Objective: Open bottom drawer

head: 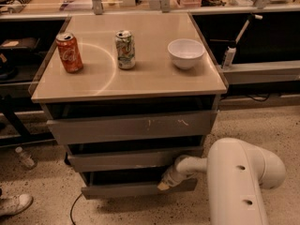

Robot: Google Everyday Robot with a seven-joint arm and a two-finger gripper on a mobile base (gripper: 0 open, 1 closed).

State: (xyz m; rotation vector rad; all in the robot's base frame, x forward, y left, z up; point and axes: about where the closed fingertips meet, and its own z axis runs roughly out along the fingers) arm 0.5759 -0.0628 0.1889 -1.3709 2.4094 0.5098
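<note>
The bottom drawer (126,189) is the lowest grey slat front of the cabinet, plain and unmarked, with a dark gap above it. Above it are the plain middle drawer front (126,159) and the larger top front with white scratch marks (131,126). My white arm comes in from the lower right. My gripper (164,184) reaches left and rests at the top edge of the bottom drawer front, near its right end.
On the cabinet top (154,81) stand an orange soda can (69,52), a green-white can (125,49) and a white bowl (186,53). A plastic bottle (24,157) and a shoe (14,204) lie on the floor at left. A cable (74,209) trails below the cabinet.
</note>
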